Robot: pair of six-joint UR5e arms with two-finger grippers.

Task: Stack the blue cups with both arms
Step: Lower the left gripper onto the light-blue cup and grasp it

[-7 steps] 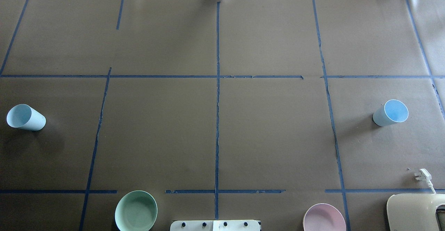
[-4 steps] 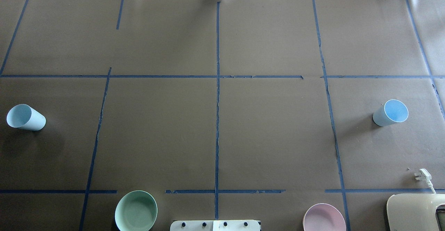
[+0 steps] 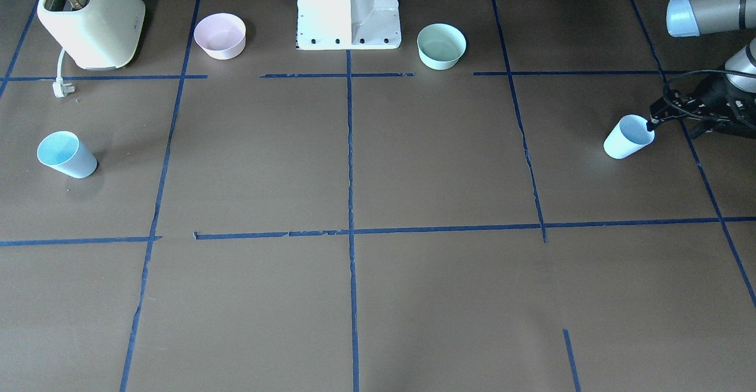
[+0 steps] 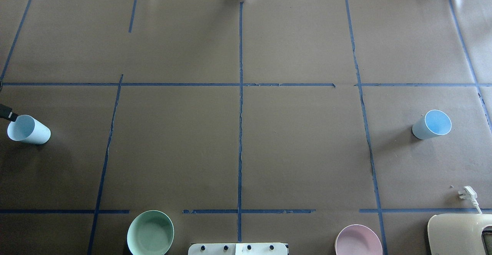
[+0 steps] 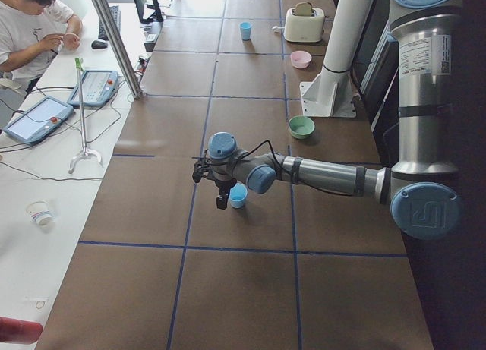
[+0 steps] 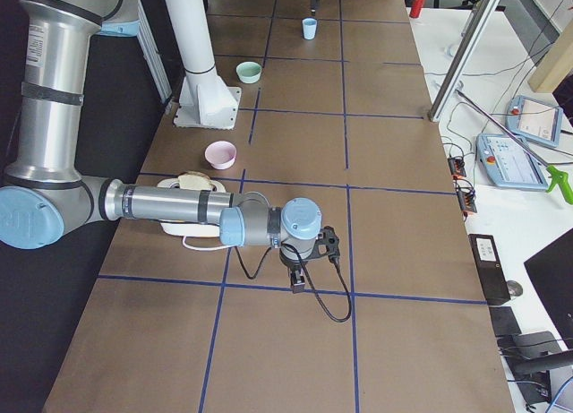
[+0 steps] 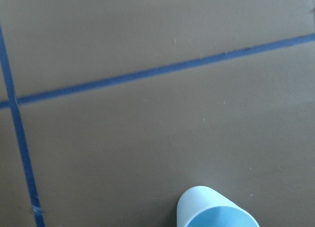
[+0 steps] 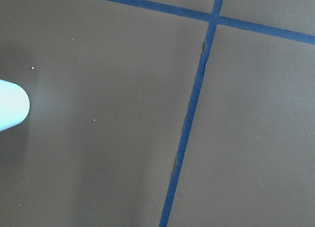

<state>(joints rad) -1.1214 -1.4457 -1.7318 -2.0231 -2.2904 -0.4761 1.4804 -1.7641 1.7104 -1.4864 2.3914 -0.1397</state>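
Two pale-blue cups stand upright far apart on the brown table. The left cup [image 4: 29,130] [image 3: 629,137] is at the table's left end, and its rim shows at the bottom of the left wrist view [image 7: 216,213]. My left gripper [image 3: 657,110] is open, a little above the cup's top, one fingertip [image 4: 11,115] at its rim. The right cup [image 4: 432,124] [image 3: 65,154] is near the right end, and its side shows in the right wrist view [image 8: 12,111]. My right gripper [image 6: 298,279] hangs beyond that cup, near the table's end. It is open.
A mint-green bowl [image 4: 150,232] and a pink bowl [image 4: 358,240] flank the white pedestal [image 3: 348,8]. A cream toaster [image 3: 88,17] with its loose plug [image 4: 467,193] sits at the near right corner. A person [image 5: 30,23] sits past the table's far edge.
A fingertip of my left gripper has come into the overhead view at the left edge, beside the left cup's rim. Neither cup has moved.
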